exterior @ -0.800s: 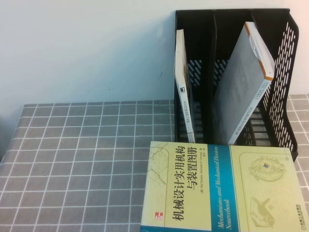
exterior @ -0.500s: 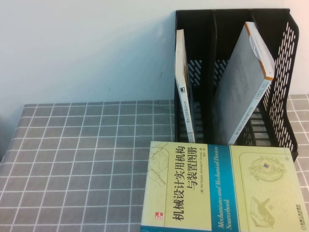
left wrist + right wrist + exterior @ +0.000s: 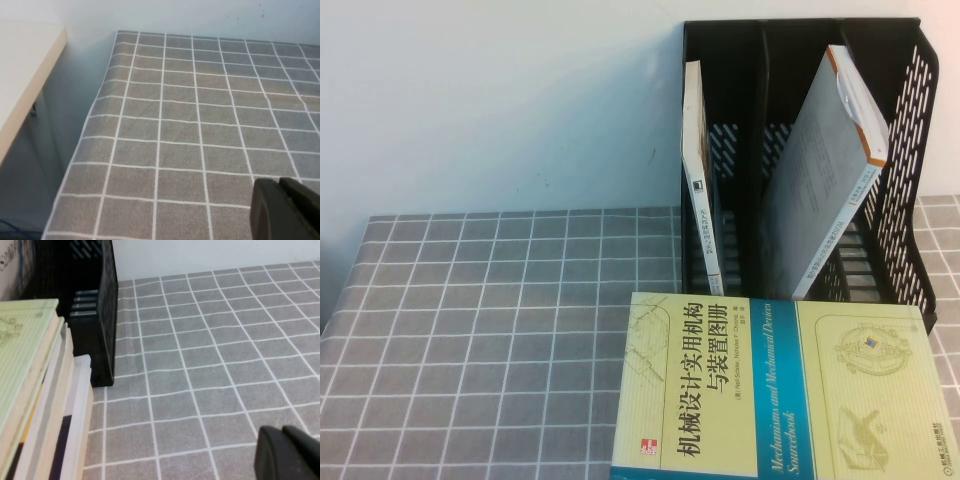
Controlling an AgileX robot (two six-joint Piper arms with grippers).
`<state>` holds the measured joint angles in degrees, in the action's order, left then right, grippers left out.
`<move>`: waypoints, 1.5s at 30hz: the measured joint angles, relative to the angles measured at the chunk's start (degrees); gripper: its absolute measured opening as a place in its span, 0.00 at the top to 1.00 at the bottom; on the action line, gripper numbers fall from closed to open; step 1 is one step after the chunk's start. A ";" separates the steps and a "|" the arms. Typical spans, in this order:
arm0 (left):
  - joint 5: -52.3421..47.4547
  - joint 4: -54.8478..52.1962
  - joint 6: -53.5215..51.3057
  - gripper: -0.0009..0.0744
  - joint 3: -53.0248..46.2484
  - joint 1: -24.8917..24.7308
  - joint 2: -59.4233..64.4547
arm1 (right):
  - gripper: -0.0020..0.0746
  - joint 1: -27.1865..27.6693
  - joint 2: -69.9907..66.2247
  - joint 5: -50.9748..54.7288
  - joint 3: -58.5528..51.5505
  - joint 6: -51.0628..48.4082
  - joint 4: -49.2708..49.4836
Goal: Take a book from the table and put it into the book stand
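The large pale yellow-green book (image 3: 780, 390) with a blue band lies flat on the grey grid table (image 3: 500, 320) at the front right, on top of a stack of other books. Its edge shows in the right wrist view (image 3: 20, 350). The black book stand (image 3: 910, 180) stands upright just behind it, and also shows in the right wrist view (image 3: 102, 315). Neither gripper shows in the high view. My left gripper (image 3: 279, 183) is shut and empty over bare cloth at the table's left side. My right gripper (image 3: 283, 430) is shut and empty over bare cloth to the right of the stack.
A thin white book (image 3: 700, 170) stands in the stand's left slot, and a grey-covered book (image 3: 825, 170) leans across the slots to its right. Thin white books (image 3: 75, 430) lie under the yellow-green one. A beige surface (image 3: 25, 75) sits beyond the table's left edge.
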<state>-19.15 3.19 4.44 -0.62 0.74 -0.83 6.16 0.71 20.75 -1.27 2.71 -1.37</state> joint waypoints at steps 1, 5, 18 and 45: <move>0.00 -0.43 -0.91 0.99 0.00 -0.29 0.00 | 0.98 0.00 0.00 0.00 0.00 0.00 0.00; 0.10 -1.43 -2.18 0.99 0.00 -1.91 0.00 | 0.98 -0.08 0.00 0.00 0.00 0.00 0.00; 1.50 -8.10 -5.05 0.99 -0.26 -2.28 0.00 | 0.98 -0.08 0.00 0.00 0.00 0.00 0.00; 31.92 -1.90 0.25 0.99 -0.61 -2.28 0.00 | 0.98 -0.08 0.00 -24.42 -0.37 -10.43 -3.13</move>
<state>12.77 1.28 4.70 -1.23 -1.54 -0.83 6.08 0.71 -3.67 -1.64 -7.72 -4.50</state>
